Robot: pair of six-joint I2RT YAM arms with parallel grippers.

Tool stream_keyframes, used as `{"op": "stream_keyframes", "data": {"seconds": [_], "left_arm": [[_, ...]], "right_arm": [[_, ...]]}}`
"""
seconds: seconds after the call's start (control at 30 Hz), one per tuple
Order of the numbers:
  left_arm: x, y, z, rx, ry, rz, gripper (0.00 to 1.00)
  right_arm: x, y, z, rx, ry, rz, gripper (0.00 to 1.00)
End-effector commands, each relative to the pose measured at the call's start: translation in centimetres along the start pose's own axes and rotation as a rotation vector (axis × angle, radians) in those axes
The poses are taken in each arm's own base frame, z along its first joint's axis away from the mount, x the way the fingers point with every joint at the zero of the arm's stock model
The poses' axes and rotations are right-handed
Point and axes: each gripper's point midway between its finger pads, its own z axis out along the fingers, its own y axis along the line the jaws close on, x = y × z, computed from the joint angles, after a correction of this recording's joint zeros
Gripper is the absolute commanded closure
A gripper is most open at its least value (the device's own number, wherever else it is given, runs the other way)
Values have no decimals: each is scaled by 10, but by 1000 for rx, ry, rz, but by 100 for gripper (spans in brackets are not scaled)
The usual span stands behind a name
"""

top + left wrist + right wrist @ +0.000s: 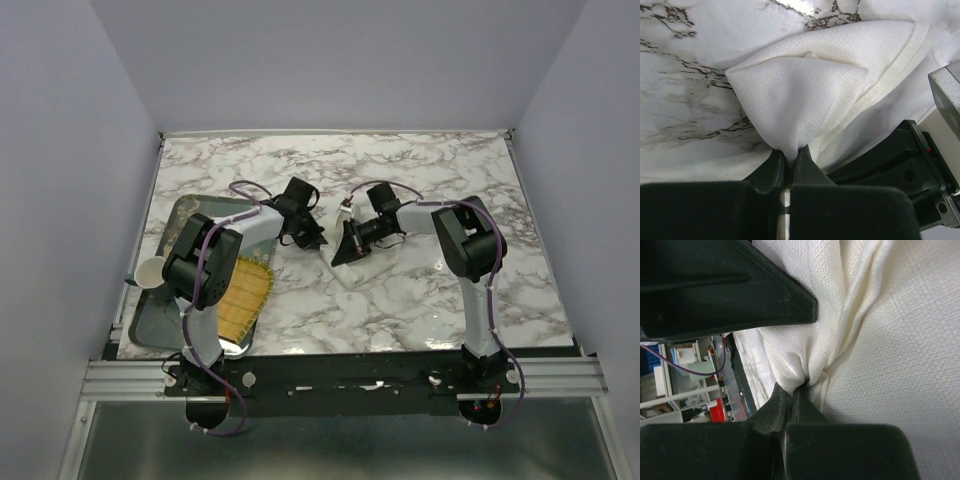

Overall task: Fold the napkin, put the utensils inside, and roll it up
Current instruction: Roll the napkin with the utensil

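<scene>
The left pincer [790,156] is clamped tight on a corner of the cream napkin [805,95], pulling the cloth into a peak at the middle of its wrist view. The right pincer [791,390] is likewise closed on a bunched fold of the same napkin. The cloth sits between both arms near the centre of the marble desk [420,170].

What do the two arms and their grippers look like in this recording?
The left arm and the right arm both have bulky black joint housings joined by white links, and a thin purple cable loops along each. The left gripper and the right gripper are matte black, each with two tapered, wedge-shaped fingers.
</scene>
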Motion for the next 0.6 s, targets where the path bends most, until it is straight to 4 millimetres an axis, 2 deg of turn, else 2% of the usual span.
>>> {"op": "stream_keyframes", "data": {"seconds": [0.0, 0.03, 0.1, 0.2, 0.23, 0.3, 0.33, 0.47, 0.57], "left_arm": [[16, 96, 27, -331, 27, 49, 100], [18, 96, 24, -344, 35, 51, 100], [20, 93, 20, -341, 34, 46, 100], [24, 87, 15, -334, 45, 55, 100], [26, 86, 14, -336, 50, 51, 100], [27, 83, 11, -325, 50, 43, 100], [28, 82, 11, -322, 52, 41, 100], [28, 79, 9, -315, 53, 35, 100], [32, 78, 9, -309, 70, 16, 100]], "right_arm": [[18, -39, -4, 208, 50, -20, 96], [18, -39, -5, 226, 53, -26, 94], [14, -34, -12, 294, 49, -63, 84], [11, -27, -22, 416, 48, -90, 78], [3, -13, -30, 441, 22, -123, 73], [1, -7, -38, 538, 12, -142, 68], [-7, 4, -46, 570, -17, -168, 66], [-12, 15, -65, 754, -52, -204, 60], [-14, 24, -60, 811, -86, -249, 57]]}}
